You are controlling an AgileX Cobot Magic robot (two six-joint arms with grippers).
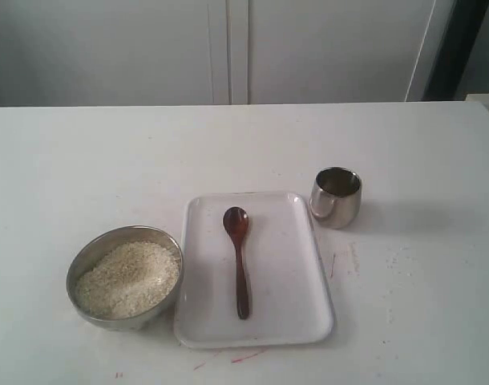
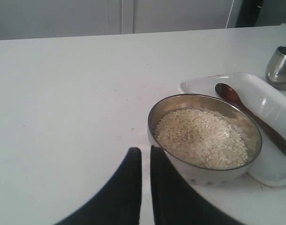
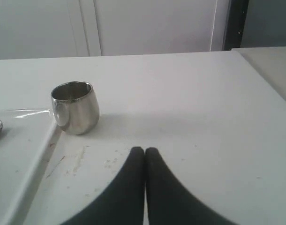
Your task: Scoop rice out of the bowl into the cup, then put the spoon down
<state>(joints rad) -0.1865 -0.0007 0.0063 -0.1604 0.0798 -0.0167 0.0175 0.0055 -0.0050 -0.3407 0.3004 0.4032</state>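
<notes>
The steel bowl (image 1: 90,247) sits at the front left of the table, holding off-white rice (image 1: 128,277). The reddish-brown wooden spoon (image 1: 240,265) lies lengthwise on a white tray (image 1: 284,265), head pointing away. The small steel cup (image 1: 336,196) stands upright just off the tray's far right corner. Neither gripper shows in the exterior view. My left gripper (image 2: 146,150) is beside the bowl (image 2: 204,173), its fingers only a slim gap apart with nothing between them. My right gripper (image 3: 144,150) is shut and empty, a short way from the cup (image 3: 75,108).
The white tray (image 2: 269,101) lies between bowl and cup, right against the bowl. Stray grains and faint red marks dot the white table (image 1: 389,273) near the tray. White cabinet doors (image 1: 228,48) stand behind the table's far edge.
</notes>
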